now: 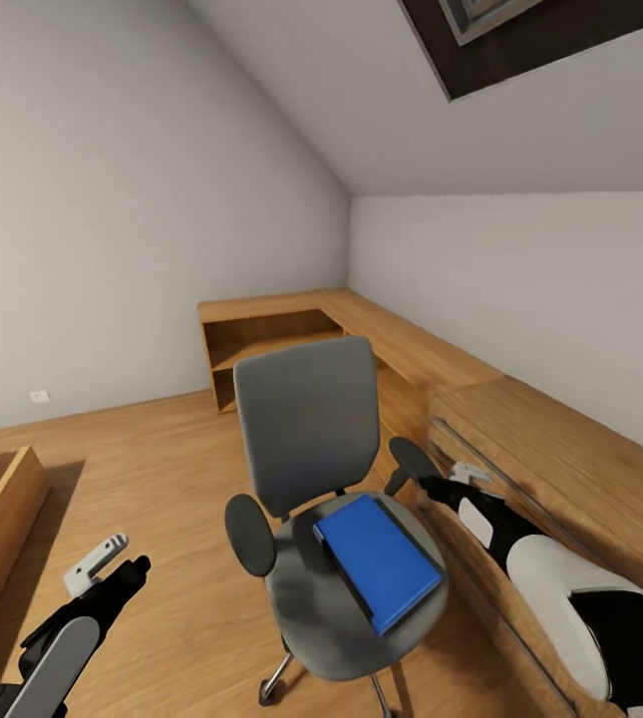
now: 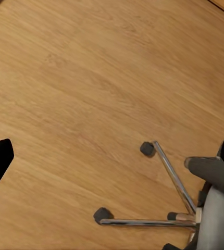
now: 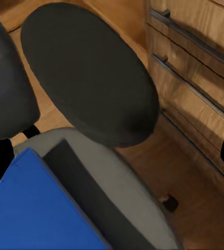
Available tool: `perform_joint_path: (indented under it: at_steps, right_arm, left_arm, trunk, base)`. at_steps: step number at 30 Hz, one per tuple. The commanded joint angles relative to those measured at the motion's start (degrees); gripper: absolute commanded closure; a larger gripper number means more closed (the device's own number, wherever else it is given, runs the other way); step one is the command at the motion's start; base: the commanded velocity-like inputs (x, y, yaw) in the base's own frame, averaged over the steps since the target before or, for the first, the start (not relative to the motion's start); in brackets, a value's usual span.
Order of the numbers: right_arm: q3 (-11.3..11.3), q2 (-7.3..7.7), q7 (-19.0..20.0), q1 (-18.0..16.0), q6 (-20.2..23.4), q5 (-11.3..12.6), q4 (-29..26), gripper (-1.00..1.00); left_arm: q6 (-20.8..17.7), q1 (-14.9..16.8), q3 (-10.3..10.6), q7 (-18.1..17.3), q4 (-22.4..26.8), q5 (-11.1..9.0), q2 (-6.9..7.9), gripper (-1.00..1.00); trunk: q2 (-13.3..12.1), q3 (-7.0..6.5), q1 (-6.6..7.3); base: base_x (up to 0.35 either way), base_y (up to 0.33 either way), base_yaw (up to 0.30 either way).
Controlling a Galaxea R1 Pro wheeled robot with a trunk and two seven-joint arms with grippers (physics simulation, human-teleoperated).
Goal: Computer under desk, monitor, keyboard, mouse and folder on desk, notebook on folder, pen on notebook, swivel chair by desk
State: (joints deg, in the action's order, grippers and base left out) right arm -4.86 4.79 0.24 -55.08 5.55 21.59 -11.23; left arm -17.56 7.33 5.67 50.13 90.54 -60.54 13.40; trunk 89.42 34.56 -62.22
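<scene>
The left tool (image 1: pixel 122 568) hangs low over the bare wooden floor (image 1: pixel 161 449), fingers parted and empty. 1 grey swivel chair with chrome legs (image 1: pixel 306 429) stands mid-room, and 1 flat blue folder (image 1: pixel 379 560) lies on its seat. It looks light, stiff and smooth, likely slippery, so pinching an overhanging edge seems best. The right tool (image 1: pixel 461 477) sits beside the chair's armrest; whether it is parted I cannot tell. The wooden surface (image 1: pixel 550 419) runs along the right wall.

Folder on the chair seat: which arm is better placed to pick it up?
Right. The right tool hangs beside the swivel chair armrest, close to the blue folder; the left tool is farther away, over bare floor.
</scene>
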Motion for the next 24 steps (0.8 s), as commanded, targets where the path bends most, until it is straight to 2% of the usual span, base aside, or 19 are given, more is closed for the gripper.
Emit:
perform_joint_path:
  at_steps: [1,3,5,8,11,16,19,24]
  right_arm:
    - [0.08,0.23,2.24,-0.31,-0.20,2.24,0.69,-1.00]
    - [0.66,0.40,6.57,-0.56,-0.50,5.29,1.83,-1.00]
    - [1.07,0.54,13.99,-0.75,-0.63,10.85,4.87,-1.00]
    - [1.08,0.21,16.95,-0.79,-1.08,13.20,8.00,-1.00]
    - [1.10,0.16,17.61,-0.78,-1.20,13.59,8.55,-1.00]
    - [0.90,-1.46,16.61,0.86,-2.75,12.81,7.13,-1.00]
    - [-0.09,-2.28,17.59,0.65,-3.71,13.55,8.11,-1.00]
    - [-0.84,-2.48,19.19,2.05,-5.31,14.02,9.73,-1.00]
  left_arm:
    - [-0.19,0.05,0.10,0.39,0.07,-0.20,0.05,-1.00]
    - [-0.19,0.05,0.11,0.38,0.12,-0.18,0.05,-1.00]
    - [-0.19,0.05,0.13,0.34,0.22,-0.13,0.05,-1.00]
    - [-0.22,0.05,0.15,0.33,0.32,-0.11,0.02,-1.00]
    - [-0.27,0.05,0.25,0.32,0.33,-0.11,-0.03,-1.00]
    - [0.00,1.67,-0.57,0.33,-1.29,1.51,-1.64,-1.00]
    - [0.74,0.88,-0.82,0.98,-0.30,0.63,-2.61,-1.00]
    - [1.18,-0.01,-0.99,1.32,1.31,-0.33,-2.45,-1.00]
  trunk:
    - [0.45,0.24,-0.22]
    - [1.25,0.60,-0.66]
    - [2.05,0.96,-1.10]
    - [3.26,1.50,-1.76]
    - [4.46,2.04,-2.42]
    - [4.45,2.03,-2.41]
    - [4.45,2.03,-2.41]
    - [4.45,2.03,-2.41]
  base:
    - [0.000,0.000,0.000]
    - [0.000,0.000,0.000]
    - [0.000,0.000,0.000]
    - [0.000,0.000,0.000]
    - [0.000,0.000,0.000]
    - [0.000,0.000,0.000]
    - [0.000,0.000,0.000]
    - [0.000,0.000,0.000]
